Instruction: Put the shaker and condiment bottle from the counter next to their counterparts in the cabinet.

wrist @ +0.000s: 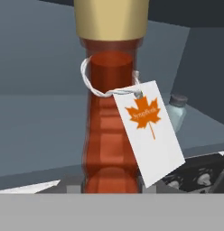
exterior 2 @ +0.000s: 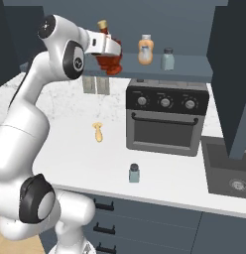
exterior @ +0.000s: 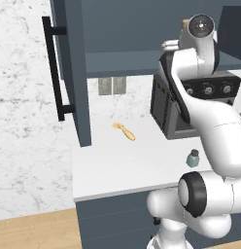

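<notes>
While clamped on the red bottle (exterior 2: 109, 55) at cabinet (exterior 2: 194, 69) shelf height, gripper (exterior 2: 113, 58) could knock over orange bottle (exterior 2: 145, 50) just beside. Shaker (exterior 2: 134, 173) waiting on counter (exterior 2: 85, 163).

black toaster oven (exterior 2: 166, 117), wooden utensil (exterior: 125, 131), sink (exterior 2: 229, 173)

The condiment bottle (wrist: 109, 113) carries a white tag (wrist: 147, 131) tied round its neck with twisted string, hanging at its four o'clock. The tag bears an orange maple leaf with a line of small white lettering across it, too blurred to read.
</notes>
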### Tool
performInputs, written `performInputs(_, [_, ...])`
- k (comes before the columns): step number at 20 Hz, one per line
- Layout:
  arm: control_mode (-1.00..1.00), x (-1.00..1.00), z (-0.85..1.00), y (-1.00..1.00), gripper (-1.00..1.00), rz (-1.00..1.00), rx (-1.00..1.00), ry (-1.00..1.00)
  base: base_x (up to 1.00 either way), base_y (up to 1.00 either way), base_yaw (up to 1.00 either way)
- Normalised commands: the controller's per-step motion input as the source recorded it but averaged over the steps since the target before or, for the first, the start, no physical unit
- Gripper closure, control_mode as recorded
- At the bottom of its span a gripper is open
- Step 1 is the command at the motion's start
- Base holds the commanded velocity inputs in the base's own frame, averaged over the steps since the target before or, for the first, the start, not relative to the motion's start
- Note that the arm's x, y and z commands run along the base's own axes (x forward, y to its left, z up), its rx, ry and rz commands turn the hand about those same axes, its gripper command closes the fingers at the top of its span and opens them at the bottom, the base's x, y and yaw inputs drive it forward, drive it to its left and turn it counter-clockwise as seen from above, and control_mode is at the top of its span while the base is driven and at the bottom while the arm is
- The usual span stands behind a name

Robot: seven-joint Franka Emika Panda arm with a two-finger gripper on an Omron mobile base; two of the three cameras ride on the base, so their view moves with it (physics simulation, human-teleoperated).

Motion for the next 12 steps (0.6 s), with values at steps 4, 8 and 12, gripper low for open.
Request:
performInputs(4, [-1.0,0.26,0.0,0.0,1.0,-0.01,0.06,0.0,0.0,0.0,0.0])
performInputs(8, [-1.0,0.26,0.0,-0.01,1.0,0.0,0.06,0.0,0.0,0.0,0.0])
performInputs(12, [-1.0,0.22,0.0,-0.11,1.0,0.0,0.04,0.0,0.0,0.0,0.0])
